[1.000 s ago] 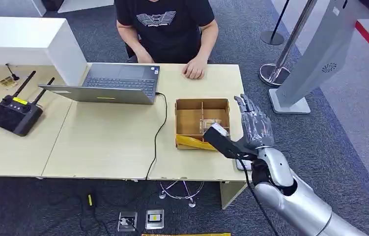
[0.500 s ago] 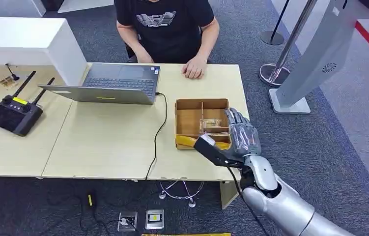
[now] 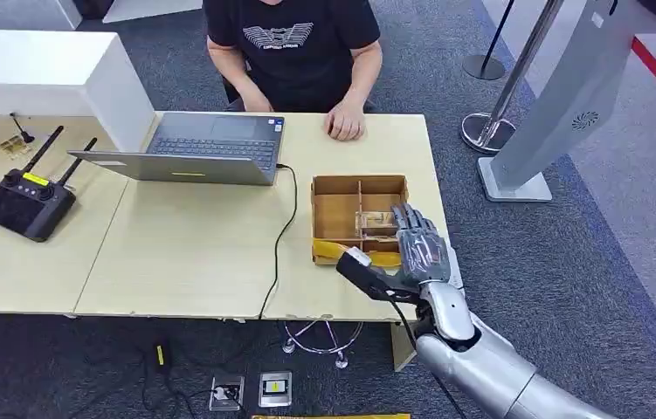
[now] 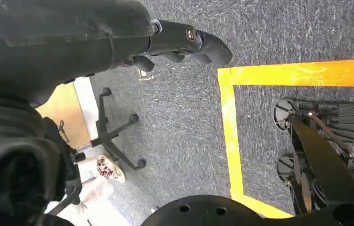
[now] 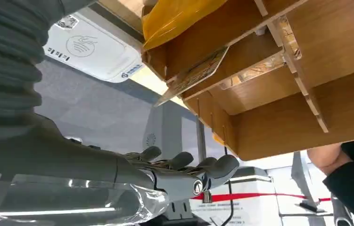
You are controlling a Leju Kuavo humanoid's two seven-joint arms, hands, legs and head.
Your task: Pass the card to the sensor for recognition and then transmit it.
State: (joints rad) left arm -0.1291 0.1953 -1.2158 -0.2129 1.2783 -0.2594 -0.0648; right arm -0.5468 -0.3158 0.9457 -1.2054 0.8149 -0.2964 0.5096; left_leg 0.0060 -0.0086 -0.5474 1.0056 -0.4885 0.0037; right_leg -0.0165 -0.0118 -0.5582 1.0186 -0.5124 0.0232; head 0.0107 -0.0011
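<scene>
A divided cardboard box [image 3: 334, 209] stands near the table's right end. A card [image 3: 378, 222] leans inside its near right compartment; in the right wrist view the card [image 5: 193, 75] slants against a partition. My right hand [image 3: 415, 248] hovers just right of that corner of the box, fingers spread toward the card, thumb stretched to the left, holding nothing. The white sensor pad [image 5: 92, 49] lies on the table right beside the box. My left hand [image 4: 184, 41] hangs over the carpet and holds nothing.
A person sits across the table with a hand [image 3: 344, 126] resting on it. An open laptop [image 3: 210, 148] with a black cable [image 3: 284, 229] lies left of the box, a black controller [image 3: 25, 202] further left. Stanchions and a grey kiosk [image 3: 569, 96] stand to the right.
My right hand has swung left and down from beside the table's right edge to beside the box's near right corner. The person and the table's things have stayed put.
</scene>
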